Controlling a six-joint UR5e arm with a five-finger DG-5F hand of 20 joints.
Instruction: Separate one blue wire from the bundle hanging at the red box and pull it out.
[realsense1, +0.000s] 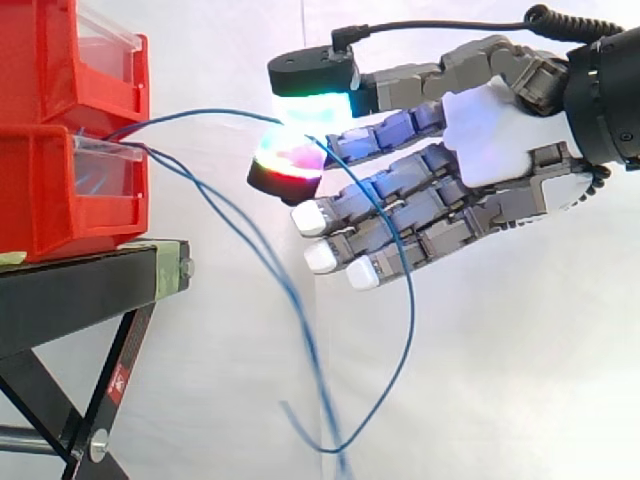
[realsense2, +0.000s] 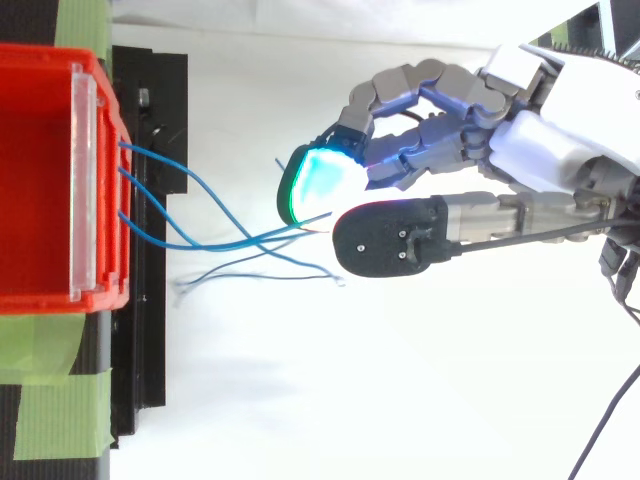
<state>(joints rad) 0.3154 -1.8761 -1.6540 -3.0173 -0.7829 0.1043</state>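
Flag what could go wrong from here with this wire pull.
In the top view several blue wires cross just left of the hand's pads, so a pull may drag out more than one. In the side view the pinched wire loops down among the hanging ones; it may snag them.

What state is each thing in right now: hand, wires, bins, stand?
hand, shut: thumb and a finger pinch one wire, other fingers straight.
blue wire, pinched between the glowing pads, lifted apart from the rest, one end at the lower bin, not yet pulled out.
other blue wires, hanging slack from the lower bin.
red bins, stacked on the stand.
black stand, upright, bearing the bins.
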